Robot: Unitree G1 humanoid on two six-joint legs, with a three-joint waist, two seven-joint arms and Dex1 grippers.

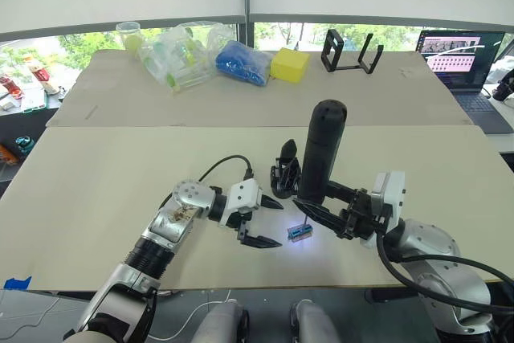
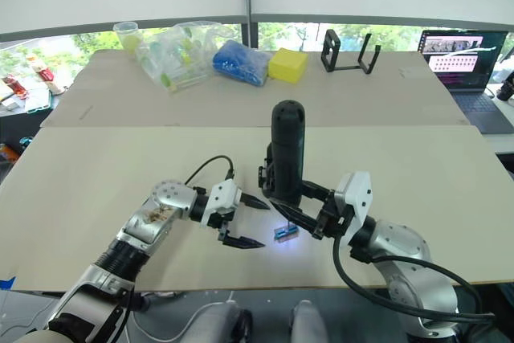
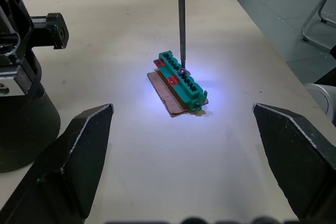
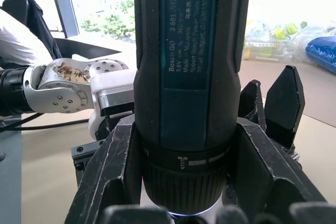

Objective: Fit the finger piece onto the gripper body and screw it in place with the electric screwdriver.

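Left eye view had the left gripper (image 1: pixel 263 221) low in the centre, jaws spread wide and empty over the worktop (image 1: pixel 96 190). Just right of it lay a small green block (image 1: pixel 299 233) in a pool of white light, the metal bit touching its top. Right of centre, the right gripper (image 1: pixel 321 206) had its jaws clamped around the upright electric screwdriver (image 1: pixel 321 150). Directly behind, the screwdriver body (image 1: pixel 284 174) stood mid-frame. A laptop (image 1: pixel 462 58) sat upper right.
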